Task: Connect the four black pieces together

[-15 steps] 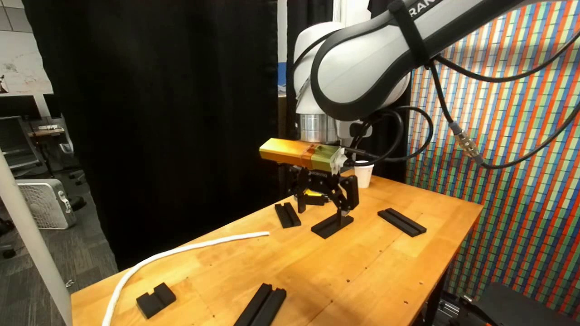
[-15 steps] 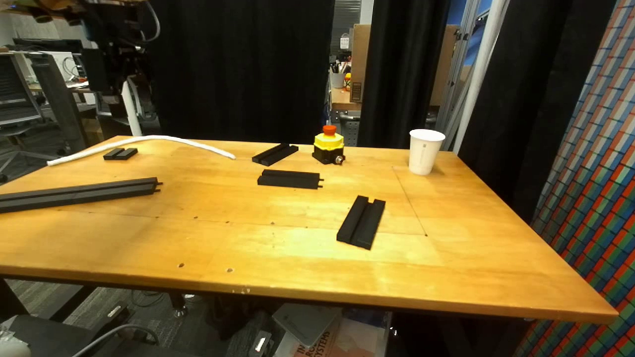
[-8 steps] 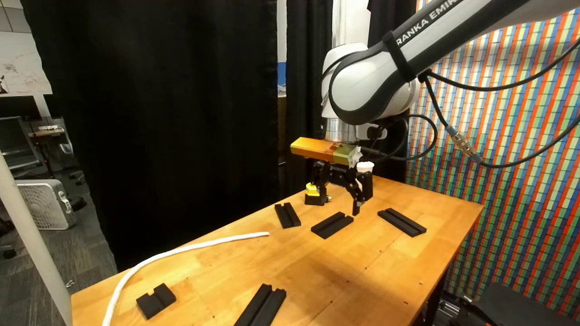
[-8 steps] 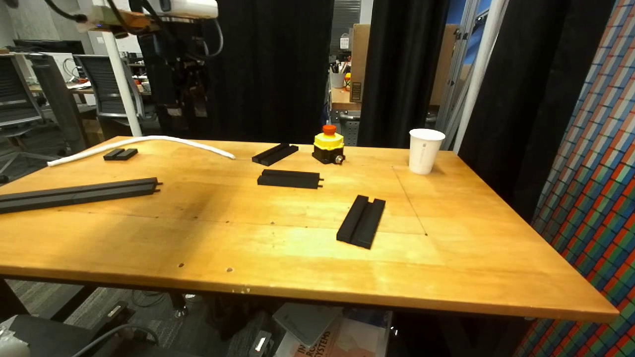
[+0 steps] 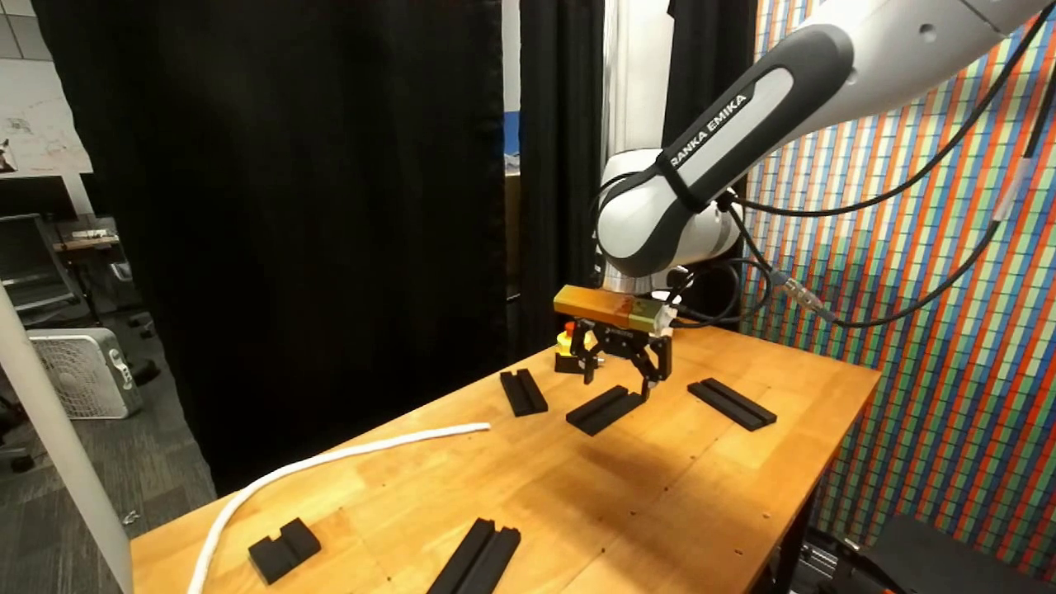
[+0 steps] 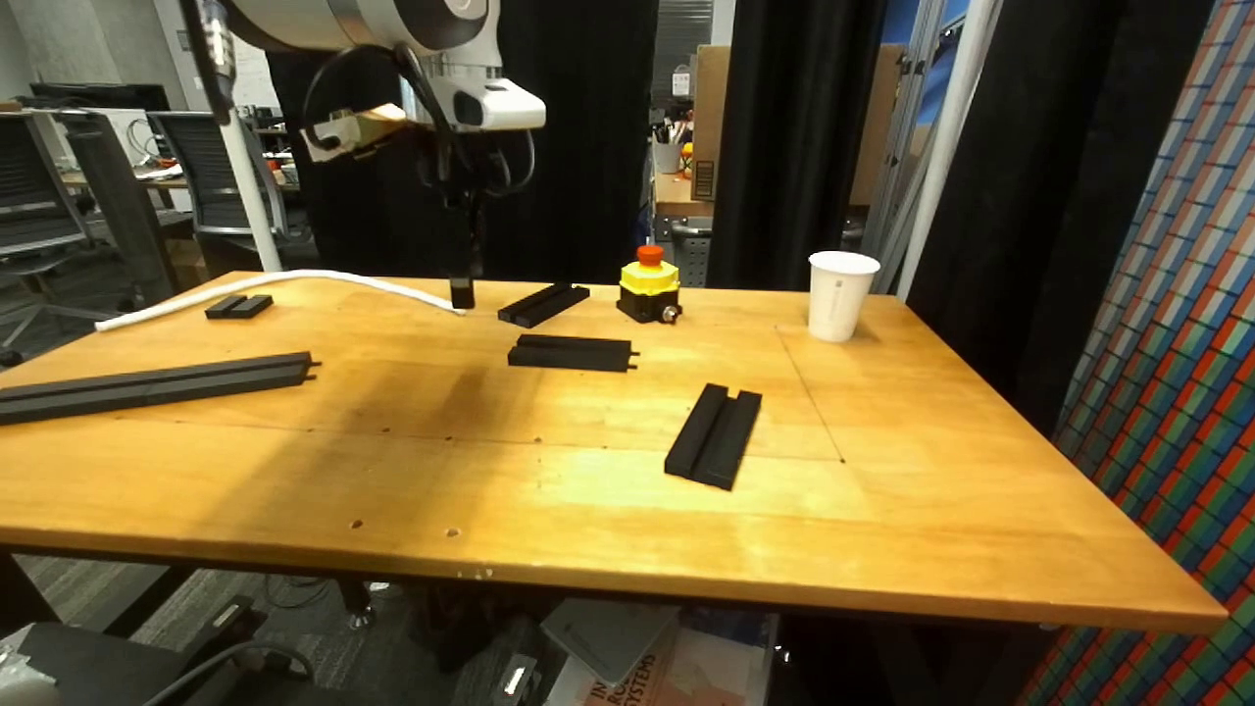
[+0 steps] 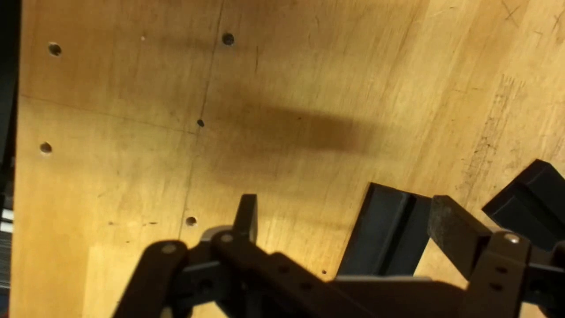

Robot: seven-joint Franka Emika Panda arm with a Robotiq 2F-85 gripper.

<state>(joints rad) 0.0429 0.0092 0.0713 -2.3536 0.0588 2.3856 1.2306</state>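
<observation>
A lab: robot arm [image 5: 763, 103], office chairs [image 6: 196, 162], and what looks like a whiteboard [image 5: 49, 120].

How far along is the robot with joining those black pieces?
Done: perhaps the long strip, though I can't tell whether it's several pieces joined. In hand: nothing; the gripper is open above the table. Left: linking the three shorter bars, which lie separate.

Bars [image 6: 714, 438], small block [image 5: 285, 550], gripper [image 5: 617, 388] & curtain [image 5: 280, 223] are all blk, wrist cover [image 5: 606, 306] orange-to-olive, arm [image 5: 899, 66] wht w/ dk-gry trim [image 5: 827, 54], cup [image 6: 841, 299] & cord [image 5: 285, 471] wht, btn [image 6: 650, 256] red on yel/blk base [image 6: 649, 280], tabletop [image 6: 588, 515] tan wood-grain, & backdrop [image 5: 932, 313] in vert red/blue/grn/cream stripes.
</observation>
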